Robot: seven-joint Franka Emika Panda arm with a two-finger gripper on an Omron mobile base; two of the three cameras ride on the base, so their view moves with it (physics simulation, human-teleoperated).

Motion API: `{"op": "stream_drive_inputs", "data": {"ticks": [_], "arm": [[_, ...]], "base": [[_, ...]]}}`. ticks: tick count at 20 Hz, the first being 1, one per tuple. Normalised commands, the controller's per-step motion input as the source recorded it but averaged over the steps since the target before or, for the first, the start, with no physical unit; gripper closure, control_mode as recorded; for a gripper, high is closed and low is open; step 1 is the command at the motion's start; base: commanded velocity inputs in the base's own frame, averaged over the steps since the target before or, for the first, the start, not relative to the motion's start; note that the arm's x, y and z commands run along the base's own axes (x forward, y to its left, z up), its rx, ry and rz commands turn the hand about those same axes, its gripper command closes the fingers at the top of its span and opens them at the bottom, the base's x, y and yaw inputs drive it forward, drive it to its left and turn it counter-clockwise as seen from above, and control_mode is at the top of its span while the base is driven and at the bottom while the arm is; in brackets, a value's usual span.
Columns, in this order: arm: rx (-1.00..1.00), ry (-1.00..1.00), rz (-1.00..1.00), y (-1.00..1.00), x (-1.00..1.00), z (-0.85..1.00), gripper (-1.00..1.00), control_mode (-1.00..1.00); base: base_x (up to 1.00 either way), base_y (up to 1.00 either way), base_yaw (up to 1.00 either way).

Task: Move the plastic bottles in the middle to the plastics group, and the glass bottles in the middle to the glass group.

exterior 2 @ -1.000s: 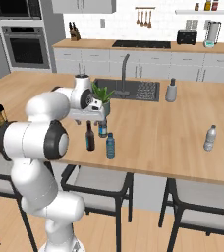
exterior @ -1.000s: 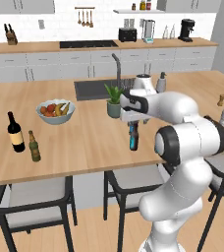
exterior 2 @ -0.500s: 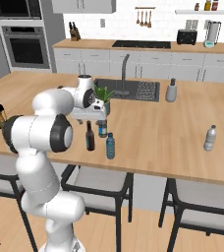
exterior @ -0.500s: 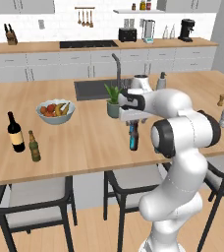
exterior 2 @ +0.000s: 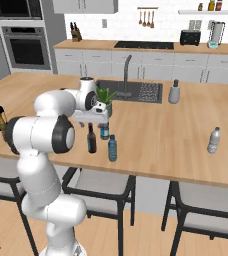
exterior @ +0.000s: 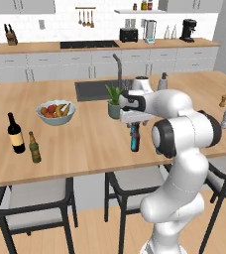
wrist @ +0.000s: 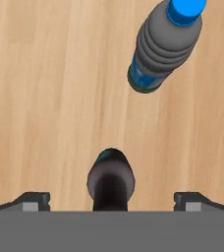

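Open tool [wrist: 112, 199] straddles dark bottle [wrist: 110, 179]; plastic bottle [wrist: 164, 47] beyond.
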Motion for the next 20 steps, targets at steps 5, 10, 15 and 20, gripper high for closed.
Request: {"op": "stream_drive_inputs", "data": {"ticks": [5, 10, 15, 20], "arm": [[0.0, -0.02, 0.0, 0.04, -0.17, 0.0, -1.0, -1.0], [0.0, -0.01, 0.0, 0.07, -0.08, -0.02, 1.0, -1.0], [-0.02, -0.05, 0.0, 0.06, 0.17, -0.1, 1.0, -1.0], [-0.03, -0.16, 0.0, 0.0, 0.1, -0.06, 1.0, -1.0]], "base": [[0.0, 0.0, 0.0], [0.0, 0.0, 0.0], [0.0, 0.0, 0.0], [0.0, 0.0, 0.0]]}}
